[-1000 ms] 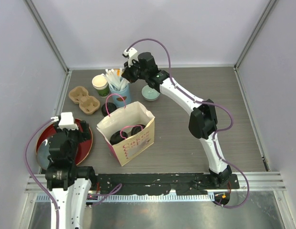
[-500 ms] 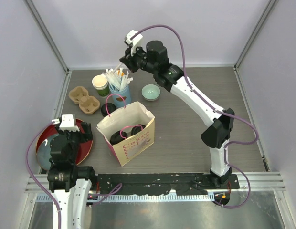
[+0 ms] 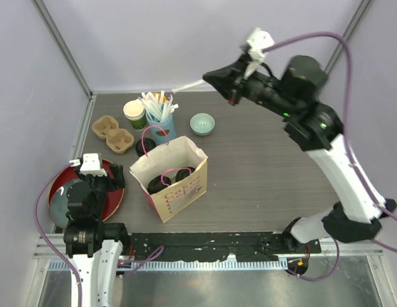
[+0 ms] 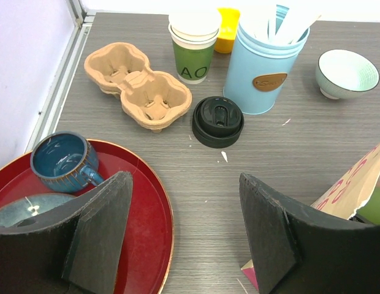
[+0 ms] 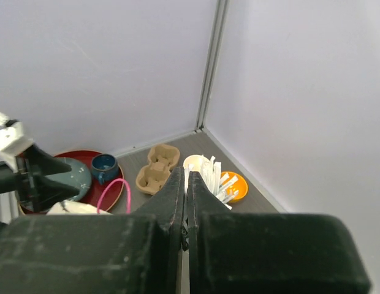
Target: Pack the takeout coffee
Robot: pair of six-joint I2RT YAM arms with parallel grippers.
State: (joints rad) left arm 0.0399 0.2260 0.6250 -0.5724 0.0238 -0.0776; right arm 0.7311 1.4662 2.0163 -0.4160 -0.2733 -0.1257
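Only overhead shows black lids (image 3: pixel 175 177) inside the bag (image 3: pixel 181 196)

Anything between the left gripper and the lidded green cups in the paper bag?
Yes: a wall of the cream paper bag. The two black-lidded green cups sit inside it, beside the open left gripper.

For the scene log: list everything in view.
paper bag: one, cream with pink handles, centre-left, open
black tops: two, inside the bag, probably lidded cups
cup carrier: one, tan, far left
green cup: one, dark green, unlidded, behind carrier
black lid: one, black, beside the carrier
straw tin: one, light blue, beside the green cup
bowl: one, pale green, right of tin
small dish: one, orange, behind tin
tray: one, red, near left, holding blue mug and plate
straw: one, white, gripped aloft
left hand: open, over tray
right hand: shut on straw, raised
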